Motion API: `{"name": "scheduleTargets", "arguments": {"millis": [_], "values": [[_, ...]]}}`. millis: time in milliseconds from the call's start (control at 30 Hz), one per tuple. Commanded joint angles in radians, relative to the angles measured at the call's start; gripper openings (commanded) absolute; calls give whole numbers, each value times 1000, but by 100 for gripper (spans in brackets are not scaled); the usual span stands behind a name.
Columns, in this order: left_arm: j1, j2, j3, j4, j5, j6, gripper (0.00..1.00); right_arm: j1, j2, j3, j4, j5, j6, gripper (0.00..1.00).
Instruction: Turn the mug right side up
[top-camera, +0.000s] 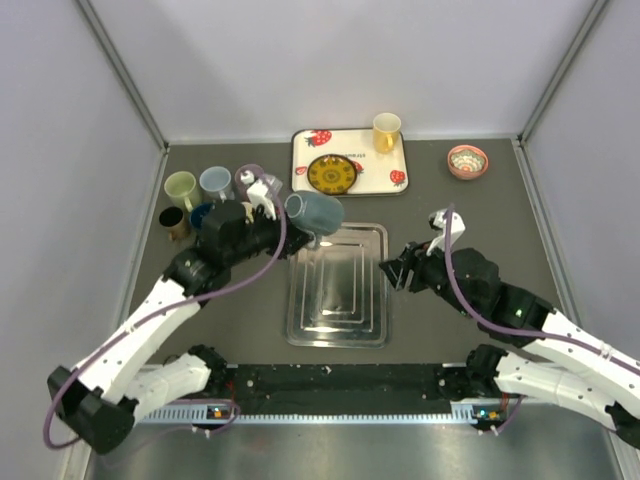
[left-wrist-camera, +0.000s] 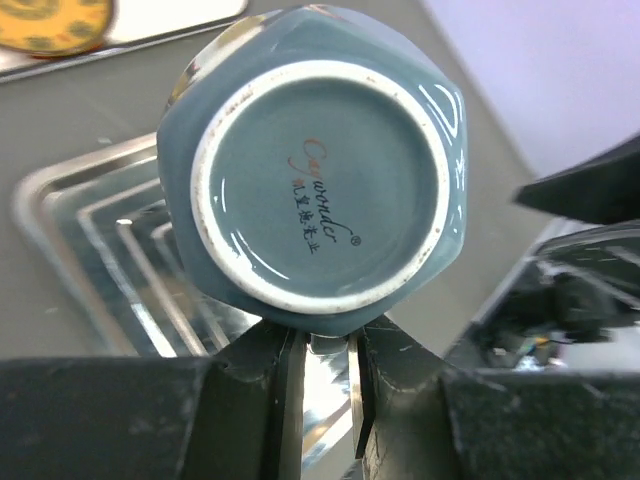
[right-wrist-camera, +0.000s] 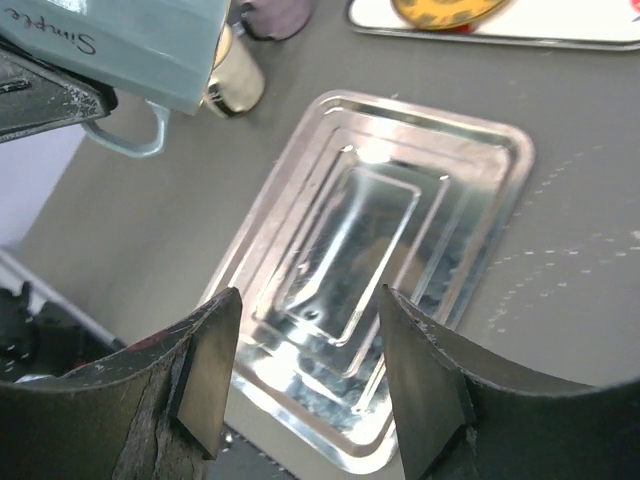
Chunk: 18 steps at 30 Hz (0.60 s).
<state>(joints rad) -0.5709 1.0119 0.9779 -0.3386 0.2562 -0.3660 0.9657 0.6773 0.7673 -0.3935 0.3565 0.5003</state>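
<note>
**Left arm holds a blue-grey mug on its side above the steel tray**

Seen from above, a steel tray (top-camera: 337, 300) lies on a dark table (top-camera: 262, 345), between two robot arms.

Past the tray's far left corner stands a group of cups (top-camera: 215, 182). They are pale green, pale blue, purple, dark blue and gold.

From that side the left gripper (left-wrist-camera: 327, 350) reaches in toward the tray. Its jaws are almost pressed together and pinch a thin part at the side of the mug (top-camera: 318, 212), seemingly the handle. The mug hangs in the air over the tray's far left corner. It is tipped on its side, not upright.

In the left wrist view, the mug's round base fills the picture. The base has a pale bare ring and a small printed maker's mark in the middle. In the right wrist view, the handle loops below the mug's wall, which carries the word "Simple".

Just behind the tray's far edge sits a white strawberry tray (top-camera: 372, 176). It holds a dark patterned plate (top-camera: 331, 174) and an upright yellow cup (top-camera: 386, 131).

Just off the tray's right edge hangs the right gripper (right-wrist-camera: 308, 340). Its jaws are about half open with nothing between them, and its wrist camera looks down on the tray.

Past the tray's far right corner, well apart from it, sits a small pink bowl (top-camera: 467, 160).
</note>
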Motion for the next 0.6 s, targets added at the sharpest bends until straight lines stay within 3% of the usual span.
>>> {"name": "scheduleTargets", "arguments": {"millis": [0,167,333,567], "values": [[-1,-93,-116,418,193,-306,0,-4,-12,-34,120,-163,76,58],[-1,-145,-217,633,271,-483,0,-4,-57,-97,255,-292,154,61],[-1,-173,-335,970,304,-640,0,-7,-104,-181,386,-418,225,68],[-1,-136,-410,1262,334,-812,0,-47,-111,-302,706,-568,391,70]]}}
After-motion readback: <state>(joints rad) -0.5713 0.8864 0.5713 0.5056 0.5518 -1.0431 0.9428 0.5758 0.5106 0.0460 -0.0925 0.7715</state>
